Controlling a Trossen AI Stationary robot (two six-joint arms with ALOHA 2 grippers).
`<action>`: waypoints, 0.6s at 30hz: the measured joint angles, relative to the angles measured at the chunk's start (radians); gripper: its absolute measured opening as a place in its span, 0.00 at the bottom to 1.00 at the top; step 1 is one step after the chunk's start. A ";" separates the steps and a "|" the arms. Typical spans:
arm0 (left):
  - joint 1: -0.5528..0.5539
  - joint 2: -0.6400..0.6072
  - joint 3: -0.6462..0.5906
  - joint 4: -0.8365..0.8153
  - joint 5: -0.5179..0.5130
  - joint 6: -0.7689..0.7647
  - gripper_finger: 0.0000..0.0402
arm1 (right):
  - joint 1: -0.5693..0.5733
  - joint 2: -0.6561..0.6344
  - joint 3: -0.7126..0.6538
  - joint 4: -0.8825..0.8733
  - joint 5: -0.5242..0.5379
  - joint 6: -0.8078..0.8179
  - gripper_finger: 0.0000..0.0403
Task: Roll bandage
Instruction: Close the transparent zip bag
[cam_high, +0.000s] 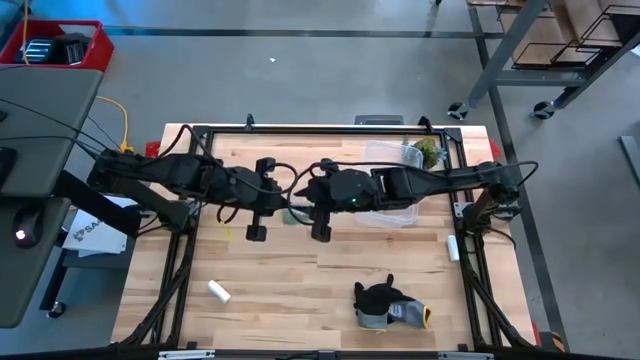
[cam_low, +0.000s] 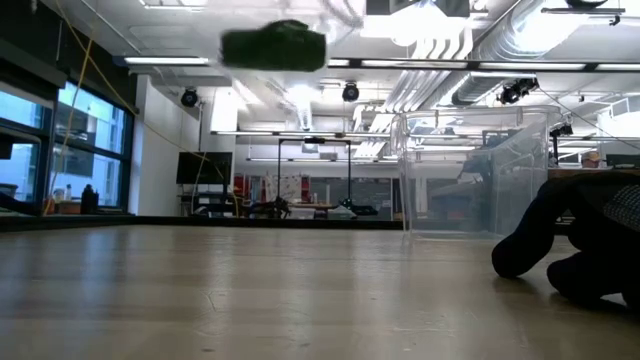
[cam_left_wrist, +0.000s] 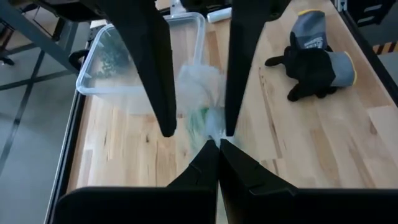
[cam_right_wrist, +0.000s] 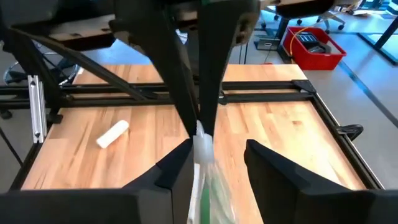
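The bandage (cam_left_wrist: 200, 118) is a bright green band inside a crumpled clear wrapper, held above the table's middle between my two grippers. It also shows in the right wrist view (cam_right_wrist: 208, 186). My left gripper (cam_left_wrist: 217, 144) is shut on the wrapper. My right gripper (cam_right_wrist: 214, 152) is open, with one finger on either side of the wrapped bandage; I cannot tell whether they touch it. In the high view the grippers meet tip to tip, left (cam_high: 283, 208) and right (cam_high: 305, 210). A blurred dark green shape (cam_low: 274, 47) shows high above the table top in the low view. My left gripper pinches the clear wrapper's crumpled end (cam_right_wrist: 200, 132) between its two shut fingers. The fingers come slanting down from the table's left side. The wrapped bandage is lifted clear of the table and reaches away from the fingertips toward my right gripper.
A clear plastic container (cam_high: 395, 185) stands at the far right with green stuff (cam_high: 428, 152) in it. A dark grey glove (cam_high: 385, 305) lies near the front edge. One white cylinder (cam_high: 219, 291) lies front left, another (cam_high: 452, 248) at the right edge.
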 joint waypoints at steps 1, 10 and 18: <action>0.000 0.000 0.000 0.001 0.000 -0.001 0.00 | 0.000 0.000 0.000 0.001 0.001 0.000 0.33; 0.000 0.001 0.000 0.000 0.001 -0.010 0.00 | 0.000 0.000 0.000 0.000 -0.001 -0.026 0.14; 0.000 -0.003 0.000 -0.001 -0.023 -0.018 0.00 | 0.000 0.000 0.000 0.010 0.000 0.000 0.02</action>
